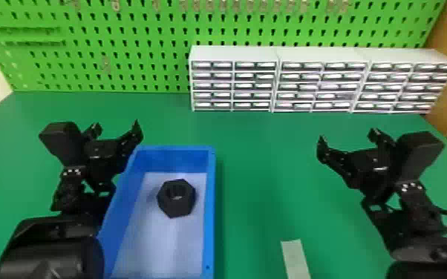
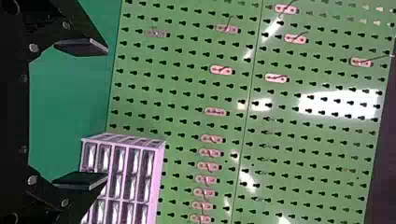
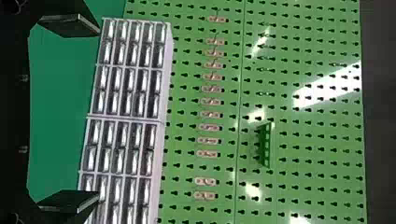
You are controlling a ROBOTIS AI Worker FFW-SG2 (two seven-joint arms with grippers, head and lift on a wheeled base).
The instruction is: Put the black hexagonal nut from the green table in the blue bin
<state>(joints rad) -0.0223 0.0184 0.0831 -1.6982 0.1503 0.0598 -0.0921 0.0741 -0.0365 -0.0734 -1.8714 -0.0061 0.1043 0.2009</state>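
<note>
Black hexagonal nut (image 1: 176, 208) is resting inside the blue bin (image 1: 210, 207).
Nut is lying on the bin's floor, nearer its right wall; bin is sitting on the green desk (image 1: 263, 167). Left gripper (image 1: 116, 127) is hovering just left of the bin, right gripper (image 1: 348, 135) well right of it; both pairs of jaws are standing wide apart.

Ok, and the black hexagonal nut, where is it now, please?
In the head view, the nut lies inside the blue bin, on its pale bottom, left of the whitish strip on the green table.
</note>
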